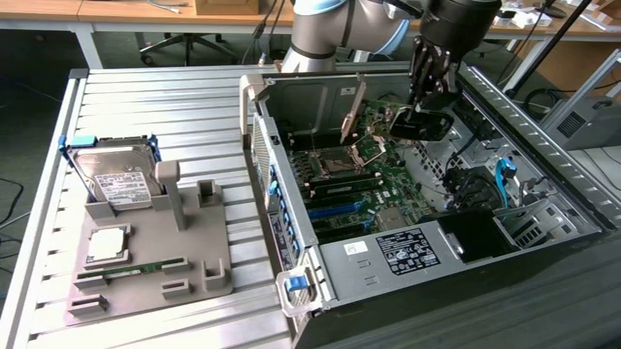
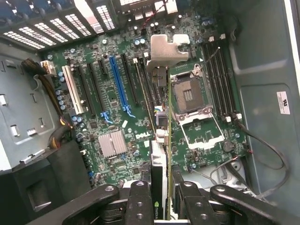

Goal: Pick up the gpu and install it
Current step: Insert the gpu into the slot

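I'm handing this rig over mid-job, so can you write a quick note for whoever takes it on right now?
Gripper: shut on the graphics card, which is held on edge.
Graphics card: inside the open computer case, over the motherboard. Its metal bracket is at the end away from the gripper, between the expansion slots and the processor socket.
Done: graphics card picked up and inside the case.
Left: seating it in a slot; it does not look seated yet.
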Action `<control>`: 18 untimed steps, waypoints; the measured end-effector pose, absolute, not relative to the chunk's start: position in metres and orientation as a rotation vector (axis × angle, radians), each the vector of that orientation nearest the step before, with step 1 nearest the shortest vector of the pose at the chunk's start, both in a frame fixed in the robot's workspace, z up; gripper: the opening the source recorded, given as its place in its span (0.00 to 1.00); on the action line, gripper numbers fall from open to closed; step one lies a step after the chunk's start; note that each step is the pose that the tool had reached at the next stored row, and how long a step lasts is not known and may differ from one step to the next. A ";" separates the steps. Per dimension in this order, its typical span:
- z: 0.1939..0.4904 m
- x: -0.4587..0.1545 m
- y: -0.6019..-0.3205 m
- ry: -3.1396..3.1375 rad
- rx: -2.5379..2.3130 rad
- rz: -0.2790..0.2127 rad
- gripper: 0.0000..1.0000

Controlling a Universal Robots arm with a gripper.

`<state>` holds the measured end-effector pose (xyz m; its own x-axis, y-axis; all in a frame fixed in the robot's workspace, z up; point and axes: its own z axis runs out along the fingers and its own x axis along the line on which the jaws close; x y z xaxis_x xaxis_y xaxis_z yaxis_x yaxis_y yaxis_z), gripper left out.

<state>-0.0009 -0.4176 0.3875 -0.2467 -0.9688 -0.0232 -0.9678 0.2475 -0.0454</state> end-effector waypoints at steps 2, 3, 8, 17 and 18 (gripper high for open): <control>0.387 -0.001 -0.418 2.433 -1.914 -0.033 0.27; 0.387 -0.001 -0.418 2.428 -1.919 -0.033 0.27; 0.387 -0.001 -0.418 2.408 -1.944 -0.033 0.27; 0.387 -0.001 -0.418 2.346 -2.018 -0.031 0.27; 0.387 -0.001 -0.418 2.335 -2.030 -0.030 0.27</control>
<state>-0.0009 -0.4176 0.3867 -0.1386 -0.9901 -0.0226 -0.9892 0.1395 -0.0455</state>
